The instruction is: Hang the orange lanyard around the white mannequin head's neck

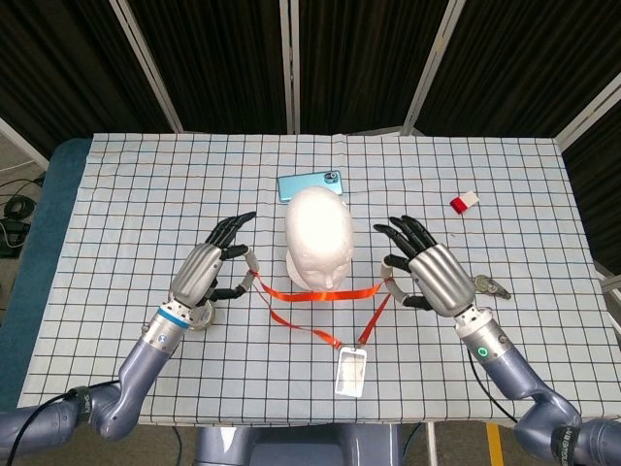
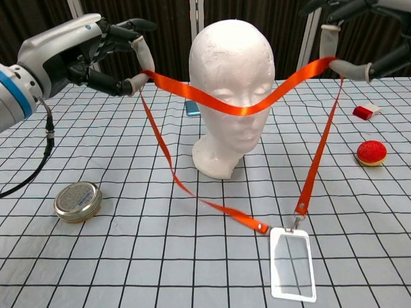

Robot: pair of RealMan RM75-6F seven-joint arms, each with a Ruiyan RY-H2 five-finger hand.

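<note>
The white mannequin head (image 1: 318, 233) stands upright mid-table. The orange lanyard (image 2: 241, 106) sags in a curve across its face (image 2: 232, 83) at about eye height. My left hand (image 2: 77, 54) is raised to the left of the head and pinches the strap between thumb and finger. My right hand (image 1: 432, 277) is raised on the other side, and its fingertips (image 2: 328, 40) pinch the strap's other side. From both hands the strap runs down to the clear badge holder (image 2: 292, 263) at the table's front. In the head view the strap (image 1: 320, 294) shows just in front of the head.
A round metal tin (image 2: 78, 201) sits at front left under my left arm. A red ball (image 2: 371, 152) and a red-and-white block (image 2: 366, 112) lie to the right. A teal phone (image 1: 310, 183) lies behind the head, and a small metal object (image 1: 490, 284) lies beside my right hand.
</note>
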